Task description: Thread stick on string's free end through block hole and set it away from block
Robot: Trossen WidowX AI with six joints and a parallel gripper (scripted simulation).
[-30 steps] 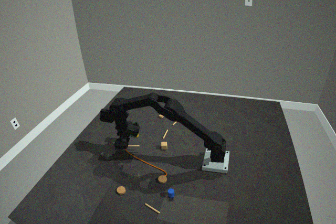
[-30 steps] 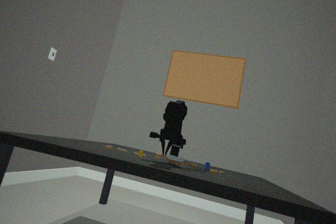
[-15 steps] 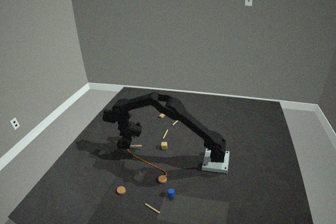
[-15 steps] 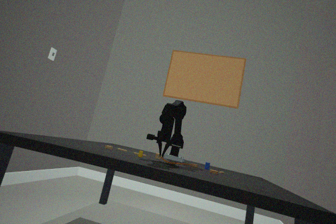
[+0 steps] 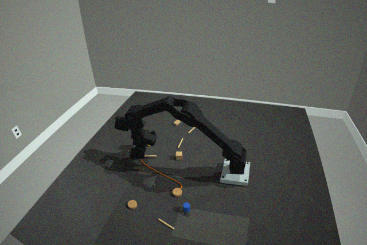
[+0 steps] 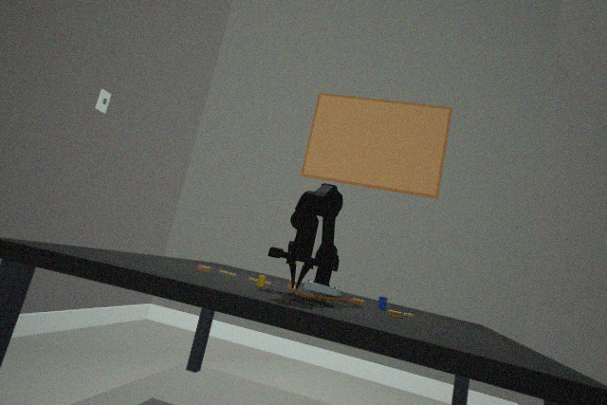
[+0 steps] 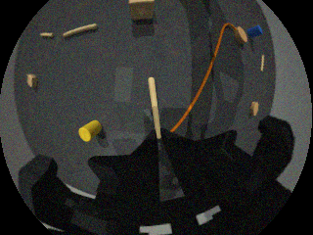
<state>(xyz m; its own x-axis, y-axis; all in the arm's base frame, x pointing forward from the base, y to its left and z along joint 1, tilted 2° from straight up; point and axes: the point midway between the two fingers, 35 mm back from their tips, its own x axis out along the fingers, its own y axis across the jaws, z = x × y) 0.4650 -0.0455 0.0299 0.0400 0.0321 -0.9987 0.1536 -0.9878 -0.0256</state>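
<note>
My gripper [image 5: 140,156] [image 6: 294,288] [image 7: 157,131] is shut on the string's stick [image 5: 150,155] [image 7: 154,100], close to the string end. The stick lies roughly level, low over the table, its free end pointing towards the wooden block [image 5: 179,155] [image 7: 142,10]. A gap separates stick and block. The block stands on the table; its hole cannot be made out. The orange string [image 5: 160,172] [image 6: 323,297] [image 7: 210,70] runs from the fingers in a curve to the round wooden button [image 5: 176,192] [image 7: 241,34]. The string is outside the block.
A yellow cylinder [image 6: 262,281] [image 7: 90,130], a small wooden piece [image 5: 176,122] [image 7: 31,80] and two loose sticks [image 5: 180,142] [image 7: 80,30] lie to one side. Beyond the string are a blue cylinder [image 5: 186,207] [image 6: 382,303], a second disc [image 5: 132,204] and another loose stick [image 5: 166,224].
</note>
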